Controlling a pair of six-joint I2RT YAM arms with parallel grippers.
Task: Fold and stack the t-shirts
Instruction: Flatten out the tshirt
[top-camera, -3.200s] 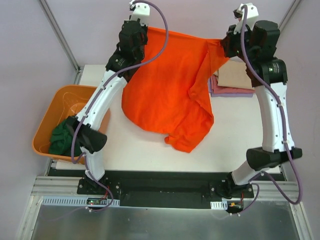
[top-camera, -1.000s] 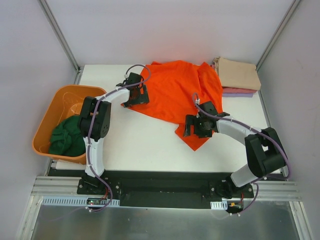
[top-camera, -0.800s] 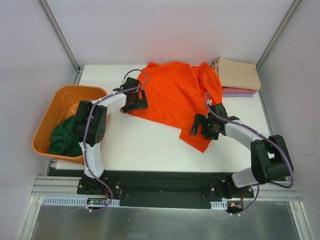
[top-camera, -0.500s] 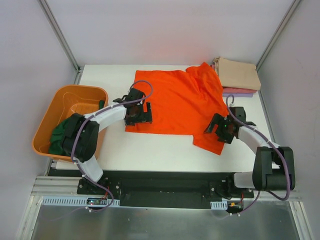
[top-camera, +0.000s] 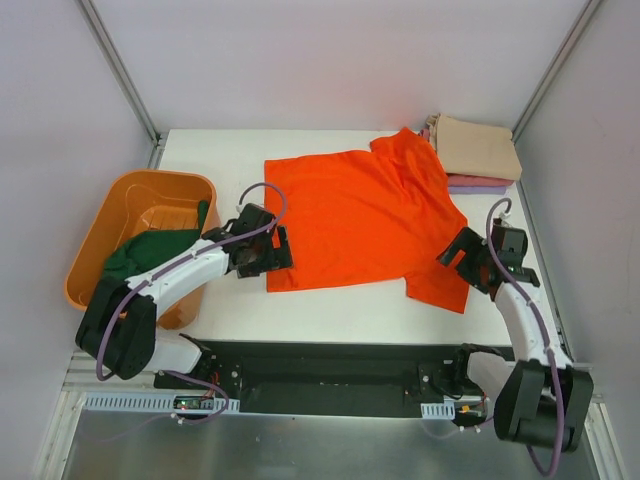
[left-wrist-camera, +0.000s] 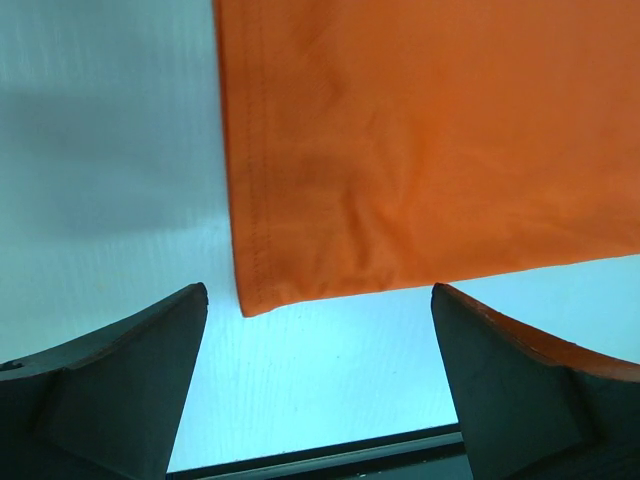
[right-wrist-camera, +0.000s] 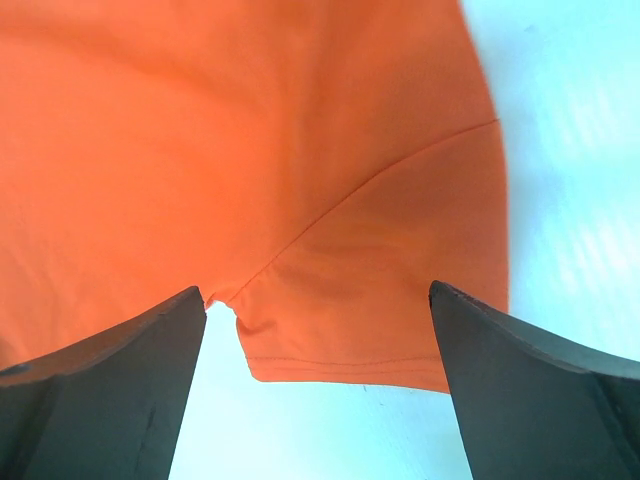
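The orange t-shirt (top-camera: 355, 215) is lying spread out on the white table (top-camera: 330, 300), mostly flat, with one straight edge facing the left arm and its far right part bunching up just beside the folded stack in the far right corner. One sleeve is pointing toward the near right edge of the table. The left gripper (top-camera: 268, 256) is sitting low at the shirt's near left corner with its jaws standing wide apart and nothing between them; in the left wrist view the left gripper (left-wrist-camera: 316, 300) is showing both dark fingers (left-wrist-camera: 120, 370) well clear of the cloth, and the stitched corner of the orange t-shirt (left-wrist-camera: 420, 150) is lying flat on the table just ahead of the gap. The right gripper (top-camera: 468, 262) is resting low by the near right sleeve, also spread wide and gripping nothing; from the right wrist camera the right gripper (right-wrist-camera: 318, 295) is framing the sleeve and its seam, with the orange t-shirt (right-wrist-camera: 250, 150) filling most of that picture. In the corner stack, the tan t-shirt (top-camera: 478, 148) is lying folded on top, and a strip of the lavender t-shirt (top-camera: 480, 186) is peeking out below it. The dark green t-shirt (top-camera: 140, 255) is lying crumpled in the orange tub (top-camera: 150, 180) beside the table's left edge.
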